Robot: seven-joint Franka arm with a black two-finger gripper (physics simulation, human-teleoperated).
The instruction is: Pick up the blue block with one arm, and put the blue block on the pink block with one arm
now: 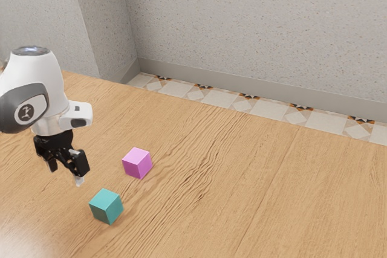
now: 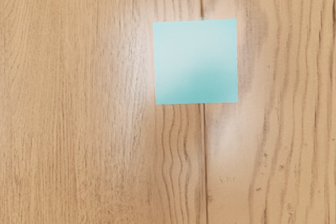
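The blue block [image 1: 106,205], a teal cube, rests on the wooden table near the front. The pink block [image 1: 137,162] stands a short way behind it, toward the exterior view's right, and the two cubes are apart. My gripper [image 1: 65,174] hangs above the table, up and toward the exterior view's left of the blue block. Its black fingers stand open with nothing between them. In the wrist view the blue block's [image 2: 196,61] square top face lies on the wood grain below my hand.
The wooden table [image 1: 242,185] stretches wide toward the exterior view's right. A tiled floor strip [image 1: 272,110] and a grey wall run along the back edge. My white arm [image 1: 30,92] stands at the exterior view's left.
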